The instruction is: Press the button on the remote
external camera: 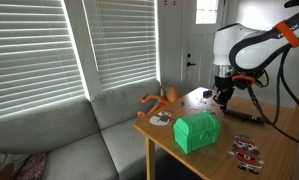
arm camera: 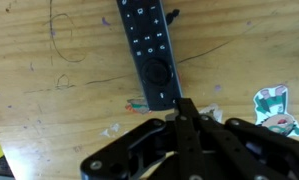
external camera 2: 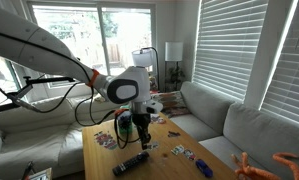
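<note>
On the worktop [arm camera: 49,110], near an edge: remote [arm camera: 149,45], lying flat. Gripper [arm camera: 184,108], pressed together, hovers at its end; we should centre over a button, then descend gently.

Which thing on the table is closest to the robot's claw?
The long black remote, right by the shut gripper; the green box and orange toy sit farther off.

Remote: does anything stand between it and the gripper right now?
Nothing visible does. In the wrist view the shut gripper sits right at the near end of the remote, with stickers on the wooden table around them.
</note>
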